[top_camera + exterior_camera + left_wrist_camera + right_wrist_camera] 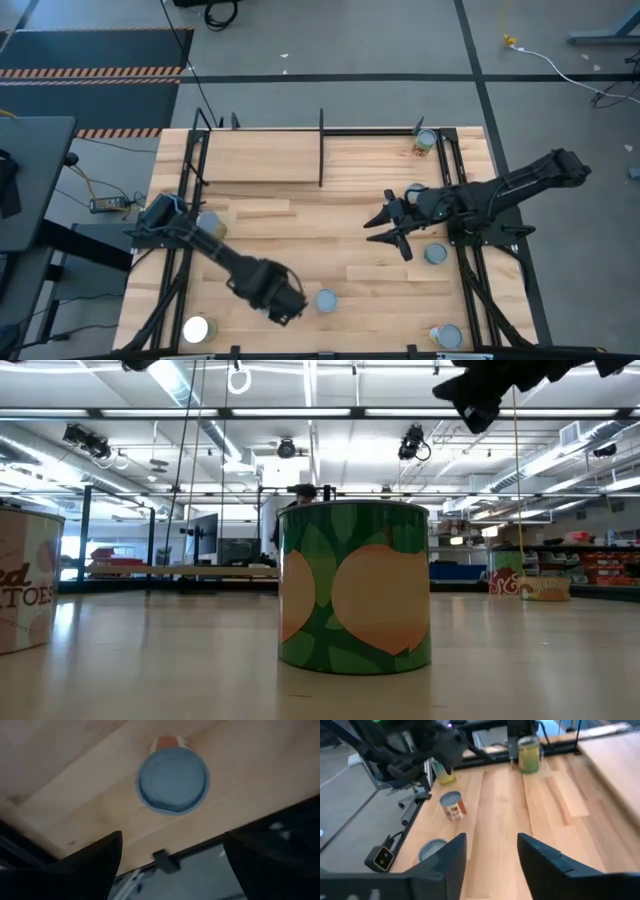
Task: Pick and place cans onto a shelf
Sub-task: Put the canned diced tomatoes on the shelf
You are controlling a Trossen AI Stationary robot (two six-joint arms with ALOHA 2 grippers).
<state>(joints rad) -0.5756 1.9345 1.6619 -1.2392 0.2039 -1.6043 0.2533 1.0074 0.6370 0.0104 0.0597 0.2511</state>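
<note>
Cans sit all over the wooden table. Low in the high view, the left gripper hangs wide open and empty, and one can stands upright just to its right, closest to this arm. In the middle right, the right gripper is partly open and holds nothing.

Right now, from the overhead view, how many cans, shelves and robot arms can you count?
Cans: 7 in view
Shelf: 1
Robot arms: 2
Total: 10
</note>
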